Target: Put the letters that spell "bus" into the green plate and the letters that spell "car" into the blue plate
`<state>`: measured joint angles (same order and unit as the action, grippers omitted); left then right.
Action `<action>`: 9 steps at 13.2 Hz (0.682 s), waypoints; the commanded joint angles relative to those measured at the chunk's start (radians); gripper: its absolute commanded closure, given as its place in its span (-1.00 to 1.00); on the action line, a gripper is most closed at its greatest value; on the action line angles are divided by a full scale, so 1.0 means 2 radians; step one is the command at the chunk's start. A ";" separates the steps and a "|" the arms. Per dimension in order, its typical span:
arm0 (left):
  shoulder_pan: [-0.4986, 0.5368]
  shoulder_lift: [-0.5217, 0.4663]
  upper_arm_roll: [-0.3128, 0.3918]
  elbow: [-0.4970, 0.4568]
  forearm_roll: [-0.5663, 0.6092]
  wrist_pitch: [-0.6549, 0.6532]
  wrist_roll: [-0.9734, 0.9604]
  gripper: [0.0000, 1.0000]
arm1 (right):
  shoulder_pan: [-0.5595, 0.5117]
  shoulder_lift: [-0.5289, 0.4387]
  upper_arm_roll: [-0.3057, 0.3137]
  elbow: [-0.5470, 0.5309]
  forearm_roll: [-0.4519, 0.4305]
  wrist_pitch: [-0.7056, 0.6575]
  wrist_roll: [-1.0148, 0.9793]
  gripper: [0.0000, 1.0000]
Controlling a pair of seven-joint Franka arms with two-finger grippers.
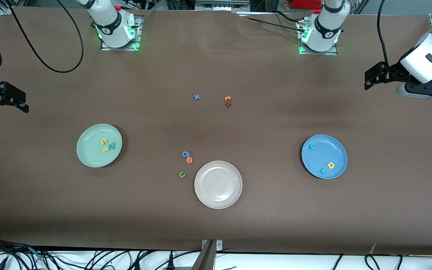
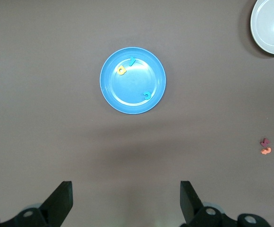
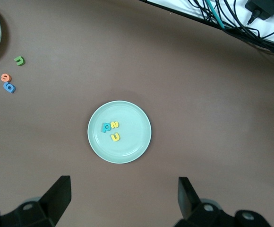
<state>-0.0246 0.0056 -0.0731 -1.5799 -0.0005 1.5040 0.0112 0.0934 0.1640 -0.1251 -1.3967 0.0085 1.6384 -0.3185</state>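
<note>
The green plate [image 1: 88, 154] holds a yellow "u" [image 1: 104, 141], a teal "b" [image 1: 111, 145] and a yellow "s" [image 1: 105, 149]. The blue plate [image 1: 319, 159] holds a teal "c" [image 1: 312, 146], a yellow "a" [image 1: 330, 165] and a teal "r" [image 1: 323, 170]. My left gripper [image 1: 368, 79] hangs open and empty high over the table's left-arm end, with the blue plate [image 2: 132, 90] in its wrist view. My right gripper [image 1: 24, 102] hangs open and empty over the right-arm end. Its wrist view shows the green plate [image 3: 127, 149] with the three letters [image 3: 111, 130].
A beige-white plate [image 1: 218, 189] sits near the front camera, mid-table. Beside it lie a blue "g" [image 1: 185, 153], an orange letter and a dark green "u" [image 1: 182, 174]. A blue "x" [image 1: 197, 97], an orange letter [image 1: 228, 98] and a red one [image 1: 228, 104] lie nearer the bases.
</note>
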 commanded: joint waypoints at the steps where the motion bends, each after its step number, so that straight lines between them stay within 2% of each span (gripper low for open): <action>1: 0.003 0.006 -0.001 0.016 -0.006 -0.012 0.004 -1.00 | -0.004 -0.016 0.007 -0.017 -0.005 -0.001 0.009 -1.00; 4: 0.003 0.006 -0.001 0.016 -0.006 -0.013 0.005 -1.00 | -0.004 -0.015 0.017 -0.015 -0.004 -0.012 0.115 -1.00; 9: 0.003 0.006 -0.001 0.016 -0.006 -0.012 0.005 -1.00 | -0.004 -0.014 0.023 -0.015 0.000 -0.012 0.131 -1.00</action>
<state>-0.0246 0.0056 -0.0731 -1.5798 -0.0006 1.5040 0.0112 0.0939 0.1628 -0.0910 -1.4017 0.0086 1.6222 -0.0862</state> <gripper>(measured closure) 0.000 0.000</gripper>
